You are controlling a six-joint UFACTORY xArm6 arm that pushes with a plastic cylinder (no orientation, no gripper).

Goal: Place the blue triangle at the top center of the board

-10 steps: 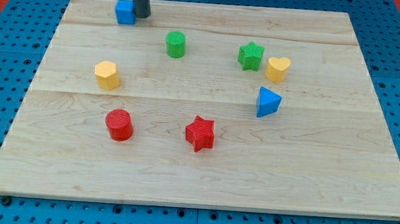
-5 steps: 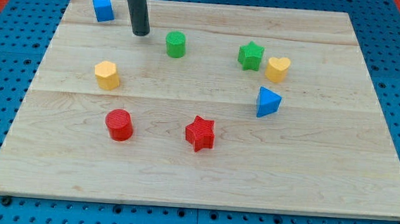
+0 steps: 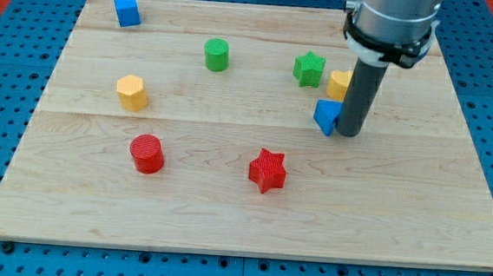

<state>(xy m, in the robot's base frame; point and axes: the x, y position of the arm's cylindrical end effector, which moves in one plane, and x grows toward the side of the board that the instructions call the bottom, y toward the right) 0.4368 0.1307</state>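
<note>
Standing right of centre in the frame, the end effector (image 3: 349, 133) is a straight dark rod below a grey collar; it grasps nothing, and its tip (image 3: 348, 135) rests on the wooden counter (image 3: 223, 223). The tip is pressed against the right side of the blue triangle (image 3: 325, 116), which lies right of centre, in the middle band of the counter and well below its top edge; the rod hides the triangle's right part. Just above the triangle, a yellow heart (image 3: 338, 82) shows partly from behind the rod. A green star (image 3: 309, 69) sits close to the heart's left. Further left, in the upper middle of the frame, stands a green cylinder (image 3: 217, 55), well apart from the star. A blue cube (image 3: 126, 11) occupies the upper left corner of the counter, near its edge. Down the left side are a yellow hexagonal block (image 3: 131, 92) and, below it, a red cylinder (image 3: 147, 154). A red star (image 3: 268, 171) lies lower centre, below and to the left of the triangle and apart from it. Around the counter runs a blue perforated surface (image 3: 8, 69).
</note>
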